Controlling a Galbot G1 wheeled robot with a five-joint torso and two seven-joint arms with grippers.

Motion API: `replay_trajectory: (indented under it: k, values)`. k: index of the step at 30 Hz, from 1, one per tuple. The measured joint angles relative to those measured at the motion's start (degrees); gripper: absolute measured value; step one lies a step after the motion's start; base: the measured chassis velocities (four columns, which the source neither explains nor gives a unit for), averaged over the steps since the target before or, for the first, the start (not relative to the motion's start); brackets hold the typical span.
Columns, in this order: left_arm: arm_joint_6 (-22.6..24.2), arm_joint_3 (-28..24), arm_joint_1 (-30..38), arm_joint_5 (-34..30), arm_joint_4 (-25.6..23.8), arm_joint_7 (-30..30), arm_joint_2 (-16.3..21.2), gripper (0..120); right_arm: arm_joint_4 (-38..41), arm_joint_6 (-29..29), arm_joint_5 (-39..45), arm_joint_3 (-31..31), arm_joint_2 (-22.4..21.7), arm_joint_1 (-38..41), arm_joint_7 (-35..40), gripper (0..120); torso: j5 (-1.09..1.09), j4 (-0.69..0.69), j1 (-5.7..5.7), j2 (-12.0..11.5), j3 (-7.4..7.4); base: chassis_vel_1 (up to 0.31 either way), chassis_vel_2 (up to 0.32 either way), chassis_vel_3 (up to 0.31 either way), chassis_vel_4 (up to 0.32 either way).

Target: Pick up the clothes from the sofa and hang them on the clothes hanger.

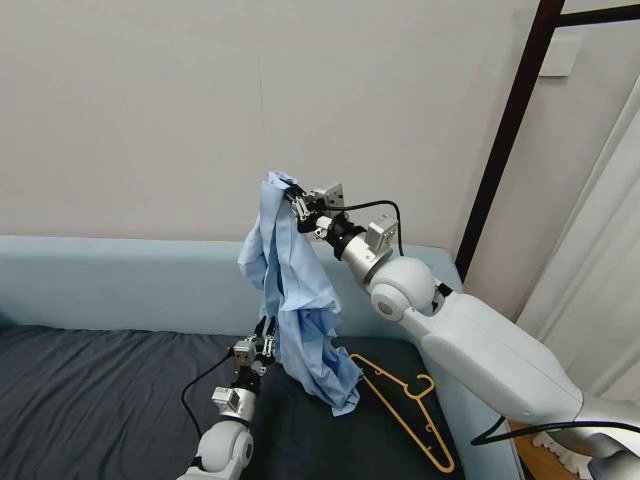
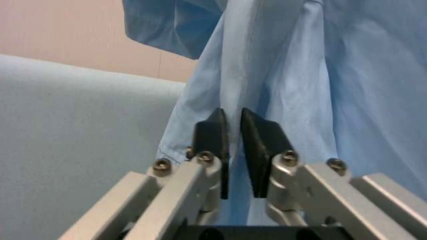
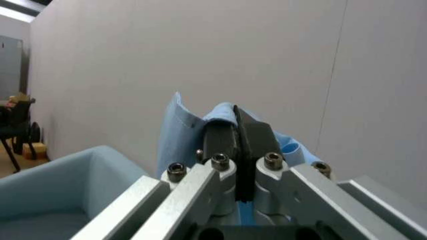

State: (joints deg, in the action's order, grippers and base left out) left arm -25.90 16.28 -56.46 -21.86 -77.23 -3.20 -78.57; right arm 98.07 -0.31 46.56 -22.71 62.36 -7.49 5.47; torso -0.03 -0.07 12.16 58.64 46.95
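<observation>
Right gripper (image 1: 297,205) up high, fingers pinched tight on the top edge of the light blue shirt (image 1: 295,300), which dangles over the sofa (image 1: 100,280) seat, while the left gripper (image 1: 262,345) below nips a lower fold between nearly closed pads, with a yellow hanger (image 1: 410,400) lying on the cushion just beside.

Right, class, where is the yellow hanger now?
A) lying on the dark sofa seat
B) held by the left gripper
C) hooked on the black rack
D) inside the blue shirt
A: the yellow hanger lies flat on the dark sofa seat, beside the blue shirt.
</observation>
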Motion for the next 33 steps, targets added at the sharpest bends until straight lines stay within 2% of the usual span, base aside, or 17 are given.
replay_trajectory:
  k: [1, 3, 7, 12, 16, 17, 19, 21, 22, 25, 27, 33]
  values:
    - [0.0, 0.0, 0.0, 0.0, 0.0, 0.0, 0.0, 8, 0.0, 0.0, 0.0, 0.0, 0.0, 0.0, 0.0, 0, 0.00, 0.00, 0.00, 0.0, 0.00, 0.000, 0.000, 0.000, 0.000]
    - [-0.1, 0.2, -0.5, -0.4, -0.7, 0.0, 0.5, 0, -0.1, 0.0, 0.0, 0.0, 0.1, 0.0, 0.0, 0, 0.00, 0.00, 0.00, 0.0, 0.00, 0.000, 0.000, 0.000, 0.000]
    - [-0.4, 0.5, -0.9, -1.3, -1.9, 0.0, 1.6, 0, -0.1, 0.0, 0.0, 0.1, 0.3, 0.0, 0.1, 0, 0.00, 0.01, 0.00, 0.0, 0.00, 0.000, 0.000, 0.000, 0.000]
    - [-0.8, 1.4, -3.2, -4.5, -8.2, -0.6, 4.5, 0, -1.2, 0.0, -0.7, 0.4, 0.0, -0.1, 0.2, 0, -0.02, 0.00, 0.00, 0.0, 0.00, 0.000, 0.000, 0.000, 0.000]
    - [-0.8, 4.2, -7.1, -7.5, -17.6, -2.6, 11.3, 0, -4.6, -1.6, -3.7, 1.6, -0.4, -0.3, 2.8, 0, -0.03, 0.00, 0.00, 0.0, 0.00, 0.000, 0.000, 0.000, 0.000]
    - [-0.8, 4.2, -7.1, -7.5, -17.6, -2.6, 11.3, 0, -4.6, -1.6, -3.7, 1.6, -0.4, -0.3, 2.8, 0, -0.03, 0.00, 0.00, 0.0, 0.00, 0.000, 0.000, 0.000, 0.000]
    - [-0.7, 6.5, -8.7, -9.3, -22.4, -3.9, 16.6, 0, -5.9, -3.3, -4.6, 2.5, -0.6, -0.7, 4.5, 0, -0.02, 0.01, 0.00, 0.0, 0.00, 0.000, 0.000, 0.000, 0.000]
    - [0.1, 9.4, -10.3, -12.1, -27.5, -5.0, 23.9, 0, -6.8, -4.1, -4.9, 3.3, -0.7, -1.2, 5.6, 0, 0.01, 0.01, 0.00, 0.0, 0.00, 0.000, 0.000, 0.000, 0.000]
    - [0.1, 9.4, -10.3, -12.1, -27.5, -5.0, 23.9, 0, -6.8, -4.1, -4.9, 3.3, -0.7, -1.2, 5.6, 0, 0.01, 0.01, 0.00, 0.0, 0.00, 0.000, 0.000, 0.000, 0.000]
    - [1.0, 12.1, -11.2, -15.1, -30.8, -5.3, 30.7, 0, -6.8, -4.7, -4.8, 4.2, -1.0, -1.9, 6.2, 0, 0.00, 0.01, 0.00, 0.0, -0.01, 0.000, 0.000, 0.000, 0.000]
    - [1.2, 12.7, -11.5, -16.2, -31.4, -5.3, 32.9, 0, -6.3, -5.0, -4.7, 4.5, -1.2, -2.1, 6.5, 0, -0.01, 0.00, 0.00, 0.0, -0.01, 0.000, 0.000, 0.000, 0.000]
    - [4.2, 12.6, -14.8, -15.5, -31.3, -3.8, 35.8, 0, -4.9, -7.2, -4.2, 4.7, -2.3, -2.9, 7.2, 0, -0.01, 0.00, 0.00, 0.0, -0.01, 0.000, 0.000, 0.000, 0.000]
